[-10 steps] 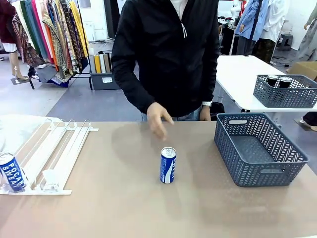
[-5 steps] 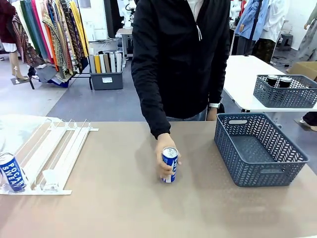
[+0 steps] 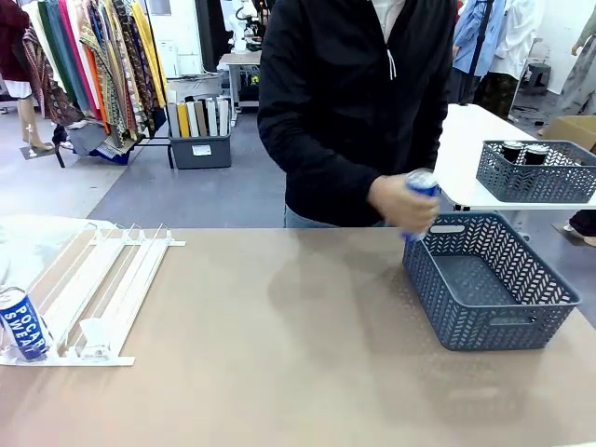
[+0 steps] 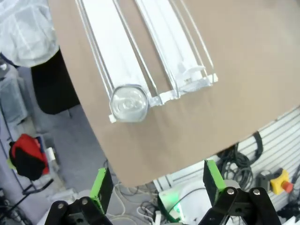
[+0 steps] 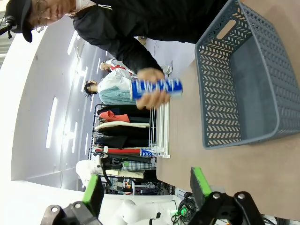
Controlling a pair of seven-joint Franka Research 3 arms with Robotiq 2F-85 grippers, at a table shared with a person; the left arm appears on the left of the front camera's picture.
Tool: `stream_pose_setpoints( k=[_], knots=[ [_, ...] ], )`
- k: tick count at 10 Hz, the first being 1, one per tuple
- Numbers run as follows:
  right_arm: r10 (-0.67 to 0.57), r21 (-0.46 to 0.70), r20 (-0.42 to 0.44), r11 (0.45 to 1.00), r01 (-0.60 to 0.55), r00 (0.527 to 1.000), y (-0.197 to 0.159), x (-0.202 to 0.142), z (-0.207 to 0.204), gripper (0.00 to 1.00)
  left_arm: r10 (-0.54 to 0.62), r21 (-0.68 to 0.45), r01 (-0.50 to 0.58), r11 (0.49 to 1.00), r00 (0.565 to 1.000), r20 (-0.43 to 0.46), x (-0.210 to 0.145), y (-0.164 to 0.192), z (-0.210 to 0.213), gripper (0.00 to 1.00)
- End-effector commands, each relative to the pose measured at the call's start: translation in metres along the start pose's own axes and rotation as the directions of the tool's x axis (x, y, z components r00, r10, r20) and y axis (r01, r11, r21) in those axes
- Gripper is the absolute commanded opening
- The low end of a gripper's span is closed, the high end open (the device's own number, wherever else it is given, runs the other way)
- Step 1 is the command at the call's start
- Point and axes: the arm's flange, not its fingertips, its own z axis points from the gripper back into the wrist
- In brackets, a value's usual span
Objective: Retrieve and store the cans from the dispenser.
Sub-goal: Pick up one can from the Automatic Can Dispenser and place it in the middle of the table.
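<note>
In the front view, the person's hand point(image 3: 400, 201) holds a slim blue-and-white can point(image 3: 422, 189) in the air at the far left corner of the grey lattice basket point(image 3: 445, 296), just above its rim. The white dispenser point(image 3: 104, 284) lies at the left of the table point(image 3: 279, 372), and a Pocari Sweat can point(image 3: 20, 323) stands upright at the near end of its leftmost lane. On a second table behind, another grey basket point(image 3: 549, 182) holds two dark cans point(image 3: 513, 150).

The left wrist view adds what the front view lacks. The left gripper point(image 4: 157, 185) hangs above the table edge with its jaws wide apart and nothing between them. Below it we see the silver top of the Pocari Sweat can point(image 4: 129, 103) at the end of a dispenser point(image 4: 173, 51) lane.

In the right wrist view, the right gripper point(image 5: 146, 187) also has its jaws spread wide and empty. Beyond them the hand point(image 5: 151, 75) grips the blue-and-white can point(image 5: 157, 87) beside the basket point(image 5: 220, 103), whose inside looks bare from here.

A second ago that can stood upright in the middle of the table, with the hand just behind it. Half a second ago the hand closed around it there. Now that spot is bare and the can is up by the basket. The Pocari Sweat can has not moved.
</note>
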Motion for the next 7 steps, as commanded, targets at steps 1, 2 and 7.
stream_pose_setpoints(
  k=[1,2,7],
  knots=[
    [0.027,0.013,0.002,1.0,-0.027,1.0,0.001,0.001,0.0,1.0,0.079,0.011,-0.079,0.997,0.997,0.015,-0.002,-0.002,-0.044,1.0],
    [0.027,0.013,0.002,1.0,-0.027,1.0,0.001,0.001,0.0,1.0,0.111,0.048,-0.113,0.992,0.993,0.039,0.0,-0.002,-0.055,1.0],
    [0.027,0.013,0.002,1.0,-0.027,1.0,0.001,0.001,0.0,1.0,0.172,0.117,-0.168,0.979,0.985,-0.03,0.004,-0.001,-0.105,1.0]
  ],
)
